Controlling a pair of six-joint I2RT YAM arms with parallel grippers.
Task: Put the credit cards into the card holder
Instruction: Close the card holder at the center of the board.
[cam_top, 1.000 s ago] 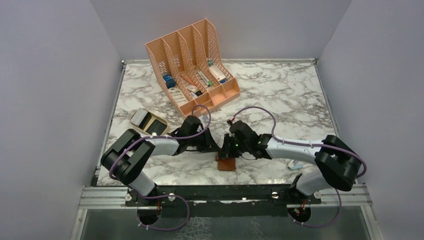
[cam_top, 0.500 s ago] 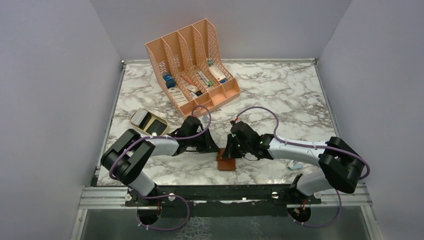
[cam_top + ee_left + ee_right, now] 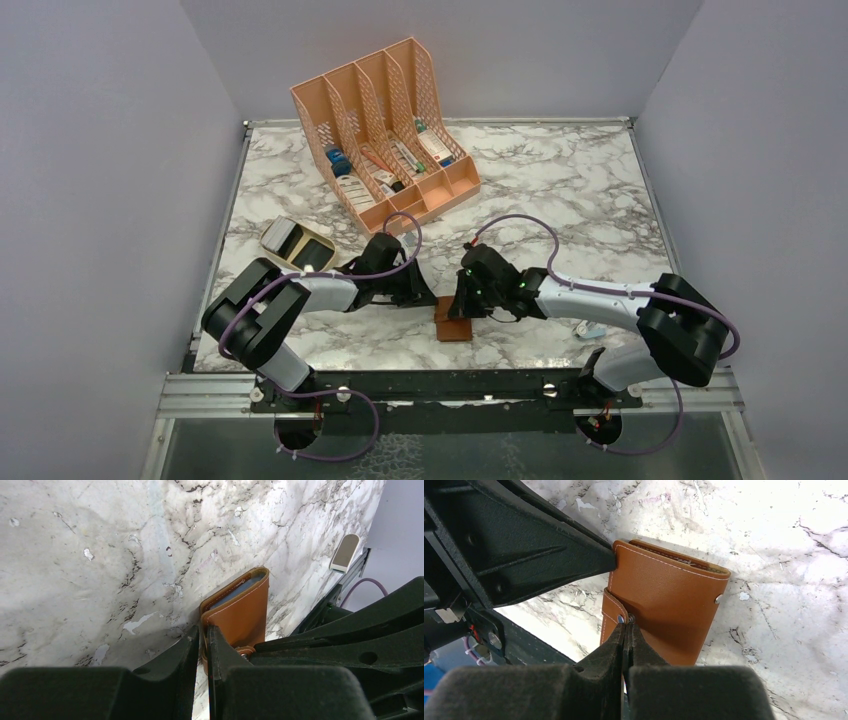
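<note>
Right gripper [image 3: 626,626]: fingers pressed together on the snap tab [image 3: 613,611] of the brown card holder [image 3: 669,597]. Left gripper [image 3: 204,636]: fingers nearly closed, pinching one corner edge of the same card holder. The card holder sits between the two arms, toward the near side of the marble table [image 3: 560,190]; whether it touches the surface cannot be told. A blue-grey credit card [image 3: 239,588] shows inside its open end. Farther back stands a peach slotted organizer [image 3: 385,120].
</note>
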